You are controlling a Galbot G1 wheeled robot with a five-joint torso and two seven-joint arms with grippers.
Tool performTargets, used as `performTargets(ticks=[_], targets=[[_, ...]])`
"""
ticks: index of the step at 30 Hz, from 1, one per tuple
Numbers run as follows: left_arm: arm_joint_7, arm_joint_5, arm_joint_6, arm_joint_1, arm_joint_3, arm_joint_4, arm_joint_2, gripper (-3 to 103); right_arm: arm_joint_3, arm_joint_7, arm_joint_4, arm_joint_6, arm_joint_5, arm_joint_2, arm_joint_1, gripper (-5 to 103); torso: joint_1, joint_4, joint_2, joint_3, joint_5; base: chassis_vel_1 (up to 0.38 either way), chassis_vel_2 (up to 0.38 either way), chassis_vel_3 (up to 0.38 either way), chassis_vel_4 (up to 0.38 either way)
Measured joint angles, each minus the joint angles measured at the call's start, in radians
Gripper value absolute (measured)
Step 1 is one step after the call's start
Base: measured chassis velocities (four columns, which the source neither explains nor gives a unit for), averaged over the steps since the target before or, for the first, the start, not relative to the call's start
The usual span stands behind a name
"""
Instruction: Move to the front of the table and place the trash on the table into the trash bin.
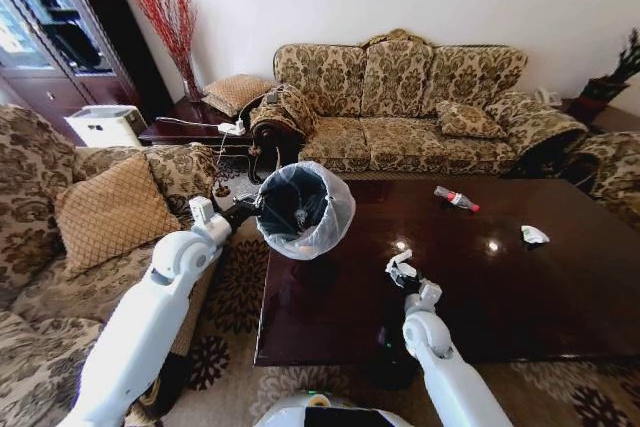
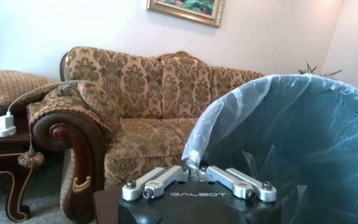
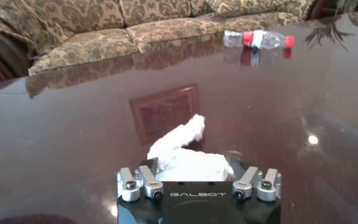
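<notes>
The black trash bin (image 1: 300, 209) with its bluish-white bag hangs tilted over the far left corner of the dark glossy table (image 1: 330, 322). My left gripper (image 1: 250, 211) is shut on the bin's rim; in the left wrist view the left gripper (image 2: 197, 169) pinches the bag edge of the bin (image 2: 291, 140). My right gripper (image 1: 401, 271) is over the table's middle, closing on a crumpled white paper wad (image 3: 182, 151), a little to the right of the bin. A clear bottle with a red label (image 1: 455, 198) (image 3: 258, 39) lies farther back. A white wrapper (image 1: 533, 235) lies at the right.
A patterned sofa (image 1: 420, 97) runs along the table's far side, and another sofa with a gold cushion (image 1: 110, 212) stands at the left. A side table (image 1: 190, 127) with a white charger sits in the back left corner. Patterned carpet (image 1: 235, 287) lies between the left sofa and the table.
</notes>
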Motion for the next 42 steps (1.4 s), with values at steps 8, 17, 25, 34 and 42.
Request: performTargets(ticks=[8, 17, 25, 34, 42], targets=[[0.001, 0.001, 0.0, 0.006, 0.001, 0.005, 0.007, 2, 0.034, -0.01, -0.029, 0.014, 0.008, 0.022, -0.002, 51, 0.0, 0.0001, 0.0, 0.0, 0.0, 0.0, 0.0, 0.0, 0.0], [0.002, 0.0, 0.0, -0.013, 0.016, 0.01, 0.006, 2, 0.034, -0.012, -0.045, 0.035, 0.007, 0.022, -0.012, 23, 0.0, 0.0, 0.0, 0.0, 0.0001, 0.0, 0.0, 0.0, 0.0], [0.003, -0.008, 0.0, -0.014, 0.012, 0.011, 0.017, 2, 0.069, -0.007, 0.022, 0.047, -0.015, 0.023, -0.002, 3, 0.0, 0.0, 0.0, 0.0, 0.0003, 0.0, 0.0, 0.0, 0.0], [0.002, -0.01, 0.011, -0.01, 0.017, 0.018, 0.027, 2, 0.112, 0.011, 0.314, 0.032, -0.05, -0.125, 0.098, 0, 0.0, 0.0, 0.0, 0.0, 0.0003, 0.0, 0.0, 0.0, 0.0], [-0.041, -0.017, 0.107, -0.096, 0.096, 0.009, 0.062, 2, 0.034, -0.064, 0.701, -0.033, 0.398, -0.526, 0.371, 0, 0.0, -0.0001, 0.0, 0.0, 0.0, 0.0, 0.0, 0.0, 0.0]])
